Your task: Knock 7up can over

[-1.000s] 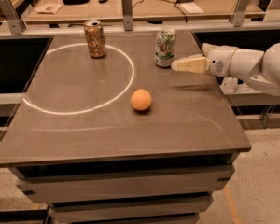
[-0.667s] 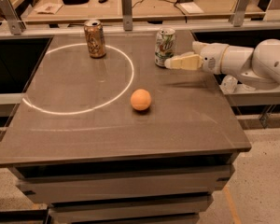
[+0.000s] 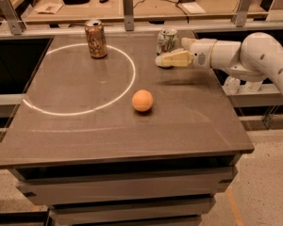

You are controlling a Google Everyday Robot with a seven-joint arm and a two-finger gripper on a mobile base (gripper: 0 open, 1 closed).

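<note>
The 7up can (image 3: 166, 40), white and silver with green lettering, stands near the far edge of the dark table (image 3: 132, 131), right of centre. My gripper (image 3: 168, 60) reaches in from the right on the white arm (image 3: 254, 55), low over the table. Its cream tip is held in front of the can and hides the can's bottom. The can still looks upright.
A brown-gold can (image 3: 95, 38) stands at the far left, on a white circle (image 3: 85, 109) marked on the table. An orange ball (image 3: 142, 100) lies mid-table. A cluttered bench (image 3: 146, 4) with upright posts runs behind the table.
My gripper has moved left along the table, from a gap right of the 7up can to in front of it. The can, the ball and the brown-gold can have kept their places.
</note>
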